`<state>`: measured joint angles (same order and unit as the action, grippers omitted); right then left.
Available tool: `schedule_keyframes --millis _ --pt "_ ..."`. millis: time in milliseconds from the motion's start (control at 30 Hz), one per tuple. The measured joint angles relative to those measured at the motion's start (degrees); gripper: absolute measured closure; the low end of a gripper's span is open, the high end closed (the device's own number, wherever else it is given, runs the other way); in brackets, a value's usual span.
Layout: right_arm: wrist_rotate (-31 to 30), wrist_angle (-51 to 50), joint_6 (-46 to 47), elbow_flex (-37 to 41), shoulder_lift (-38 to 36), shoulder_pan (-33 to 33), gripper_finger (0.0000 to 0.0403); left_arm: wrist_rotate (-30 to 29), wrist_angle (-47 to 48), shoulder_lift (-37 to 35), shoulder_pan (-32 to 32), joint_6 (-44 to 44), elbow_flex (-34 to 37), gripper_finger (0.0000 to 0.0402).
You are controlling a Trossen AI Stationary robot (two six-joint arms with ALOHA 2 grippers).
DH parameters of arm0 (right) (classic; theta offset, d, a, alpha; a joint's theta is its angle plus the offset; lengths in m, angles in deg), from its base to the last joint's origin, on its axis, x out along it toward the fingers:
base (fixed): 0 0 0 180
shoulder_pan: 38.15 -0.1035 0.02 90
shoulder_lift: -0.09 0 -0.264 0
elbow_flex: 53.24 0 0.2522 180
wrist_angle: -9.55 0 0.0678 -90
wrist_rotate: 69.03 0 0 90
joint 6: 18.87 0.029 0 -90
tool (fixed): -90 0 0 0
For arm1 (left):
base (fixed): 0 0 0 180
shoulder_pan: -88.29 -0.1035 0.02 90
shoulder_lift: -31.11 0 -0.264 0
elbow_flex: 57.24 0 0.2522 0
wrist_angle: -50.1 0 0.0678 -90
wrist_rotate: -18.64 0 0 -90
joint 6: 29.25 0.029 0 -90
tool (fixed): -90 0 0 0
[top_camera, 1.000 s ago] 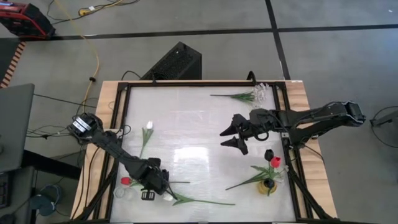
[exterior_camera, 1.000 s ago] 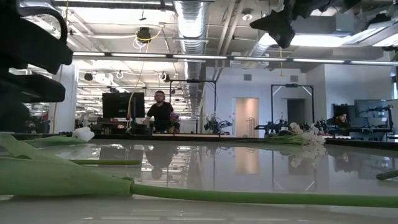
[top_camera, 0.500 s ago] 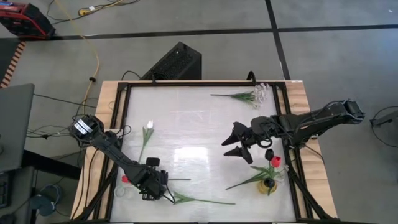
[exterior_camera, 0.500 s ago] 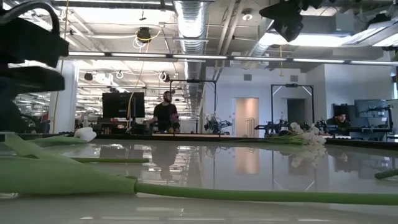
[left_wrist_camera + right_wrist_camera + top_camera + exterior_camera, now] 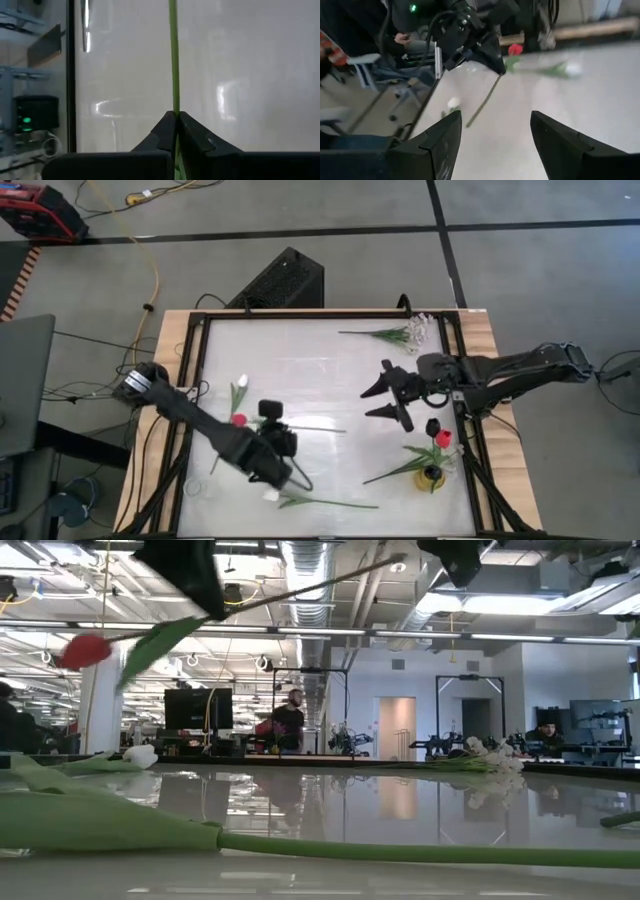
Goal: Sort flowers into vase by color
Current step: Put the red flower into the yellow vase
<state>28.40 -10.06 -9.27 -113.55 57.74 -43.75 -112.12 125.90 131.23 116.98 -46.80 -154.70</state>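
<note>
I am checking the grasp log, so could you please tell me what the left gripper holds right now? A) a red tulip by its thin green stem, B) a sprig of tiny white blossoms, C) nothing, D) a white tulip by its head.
A: the left gripper is shut on the thin green stem of the red tulip, which hangs lifted above the white table in the low view.

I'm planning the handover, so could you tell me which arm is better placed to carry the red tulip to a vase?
Right. The left gripper is already shut on the red tulip's stem, lifted off the table. The right gripper hangs open and empty near the vase holding a red flower.
</note>
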Motion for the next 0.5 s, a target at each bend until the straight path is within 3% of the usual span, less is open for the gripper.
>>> schedule_keyframes --millis 100,200,500 --pt "-2.5 1.46 -9.01 0.0 -1.59 1.78 0.0138 0.86 -0.68 -0.51 -6.0 2.45 -3.38 0.0401" --pt "-4.43 2.26 -21.41 0.0 -2.48 3.16 0.0138 5.42 -2.72 -1.65 -12.58 4.33 -5.24 0.0402" --pt "-16.64 3.65 -55.17 0.0 -2.3 5.02 0.0138 31.46 -10.97 -4.51 -31.66 -2.08 -5.35 0.0401"
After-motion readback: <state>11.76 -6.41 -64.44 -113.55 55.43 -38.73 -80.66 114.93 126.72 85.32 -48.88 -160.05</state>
